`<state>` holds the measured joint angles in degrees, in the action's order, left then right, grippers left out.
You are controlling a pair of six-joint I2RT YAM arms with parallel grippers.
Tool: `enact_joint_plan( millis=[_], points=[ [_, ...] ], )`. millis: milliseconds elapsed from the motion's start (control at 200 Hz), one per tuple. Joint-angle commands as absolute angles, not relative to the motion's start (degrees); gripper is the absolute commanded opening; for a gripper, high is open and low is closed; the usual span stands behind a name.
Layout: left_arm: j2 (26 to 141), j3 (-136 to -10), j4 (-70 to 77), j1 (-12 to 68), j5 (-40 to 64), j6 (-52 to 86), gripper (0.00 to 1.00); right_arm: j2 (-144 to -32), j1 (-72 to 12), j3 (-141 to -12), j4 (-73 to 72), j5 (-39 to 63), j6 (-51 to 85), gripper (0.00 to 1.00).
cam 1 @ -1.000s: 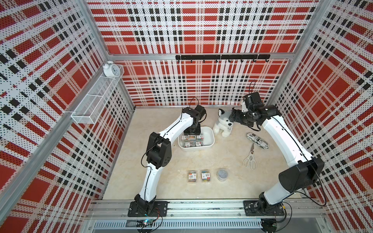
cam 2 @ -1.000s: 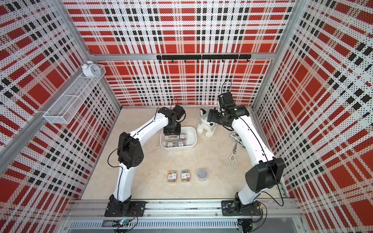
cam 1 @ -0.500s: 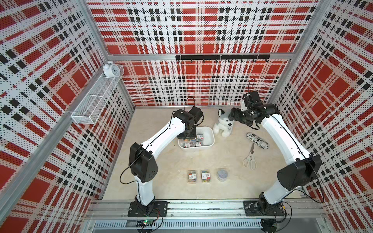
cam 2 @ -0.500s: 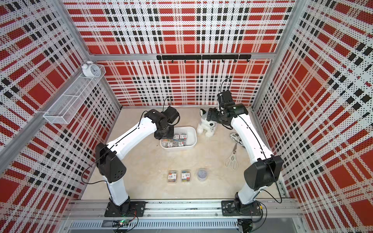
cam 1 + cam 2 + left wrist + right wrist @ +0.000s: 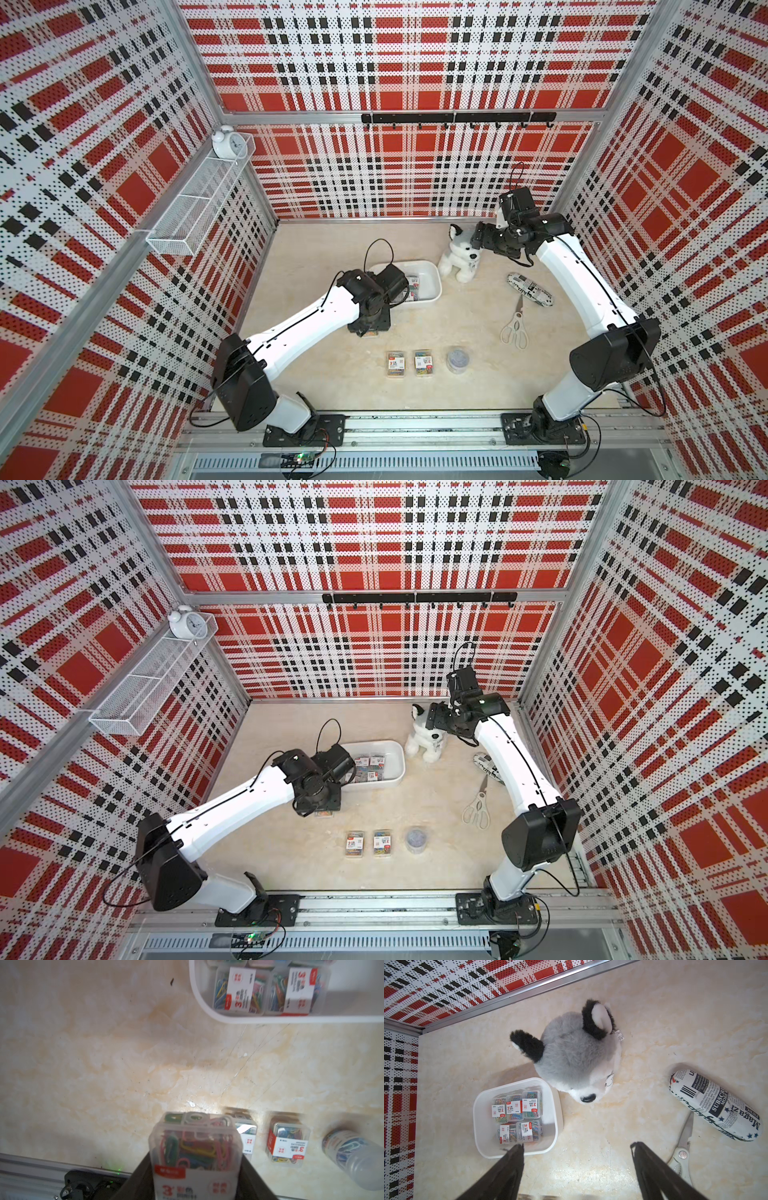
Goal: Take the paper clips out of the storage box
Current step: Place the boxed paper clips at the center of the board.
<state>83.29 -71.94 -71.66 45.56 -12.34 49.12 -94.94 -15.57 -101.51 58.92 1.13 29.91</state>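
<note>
Box (image 5: 484,1136): five cases (image 5: 517,1105) inside.
Table (image 5: 332,382): two cases (image 5: 395,364), one round tub (image 5: 457,360).
Left gripper (image 5: 195,1169): clamps one case (image 5: 195,1142).
Right gripper (image 5: 576,1145): spread wide, empty.

1. A plush dog (image 5: 459,259) sits upright on the beige table (image 5: 316,249).
2. White-handled scissors (image 5: 515,328) lie closed (blade tips just beside a newspaper-print case (image 5: 530,289)).
3. An alarm clock (image 5: 227,143) stands in the wall-mounted wire basket (image 5: 195,208).

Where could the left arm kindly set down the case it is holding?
Bare table lies left of the cases and tub, and between the box and back wall. It is crowded on the right: dog, scissors, pouch.
</note>
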Motion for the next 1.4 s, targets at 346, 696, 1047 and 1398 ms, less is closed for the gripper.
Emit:
enact_joint_plan(
  millis=[346,696,1047,1398],
  points=[
    [78.66,-54.57,-59.59,51.86,-5.83,57.18,0.48,-95.03,-15.01,-101.84,59.98,-0.61,29.71,0.87],
    [79.31,-47.99,-55.50,50.71,-5.72,52.97,0.49,-94.49,-15.03,-101.71,60.55,-0.97,29.56,0.87],
    [82.86,-47.06,-52.39,49.76,-5.91,49.06,0.51,-94.66,-15.03,-103.00,61.65,-1.58,29.29,0.87],
    [84.86,-46.63,-50.89,48.10,-6.04,46.59,0.51,-94.85,-15.01,-103.80,62.40,-2.02,29.16,0.87]
  ],
)
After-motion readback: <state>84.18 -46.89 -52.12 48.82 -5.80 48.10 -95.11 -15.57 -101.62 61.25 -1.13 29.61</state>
